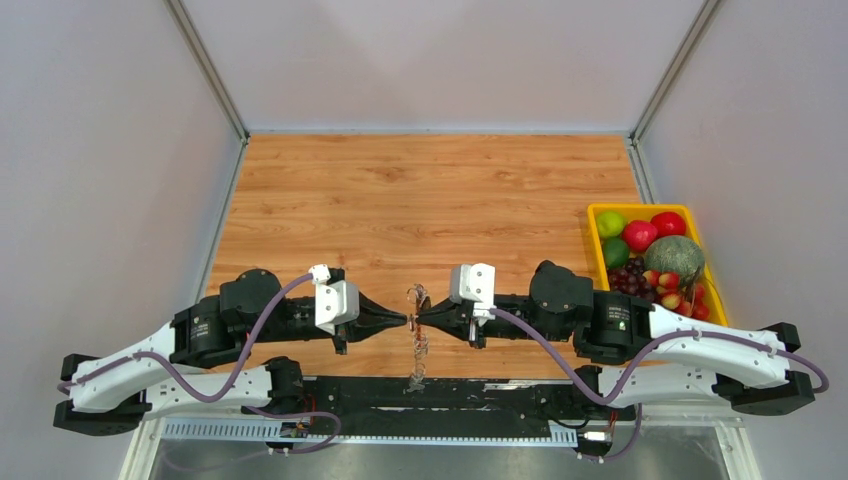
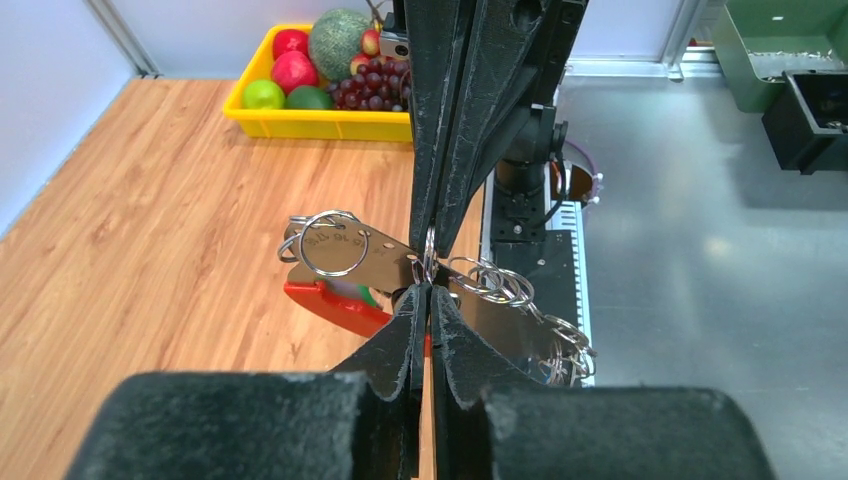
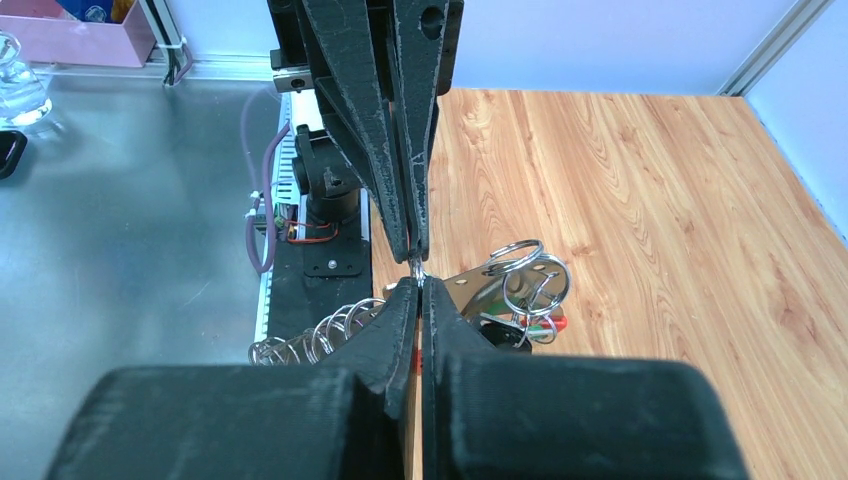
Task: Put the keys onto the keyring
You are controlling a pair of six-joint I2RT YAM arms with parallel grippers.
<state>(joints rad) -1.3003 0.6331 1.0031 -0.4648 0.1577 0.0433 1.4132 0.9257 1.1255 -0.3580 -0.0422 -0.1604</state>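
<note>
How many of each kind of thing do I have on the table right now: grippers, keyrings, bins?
Grippers: 2, the left gripper and the right gripper, tip to tip, both shut on the keyring
Keyring: 1
Yellow fruit bin: 1
Total: 4

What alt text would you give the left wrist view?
The black left claw below and right claw above meet tip to tip, pinching the red-looped, silver-chained metal keyring above a wooden table; a yellow plastic fruit tray stands behind.
</note>
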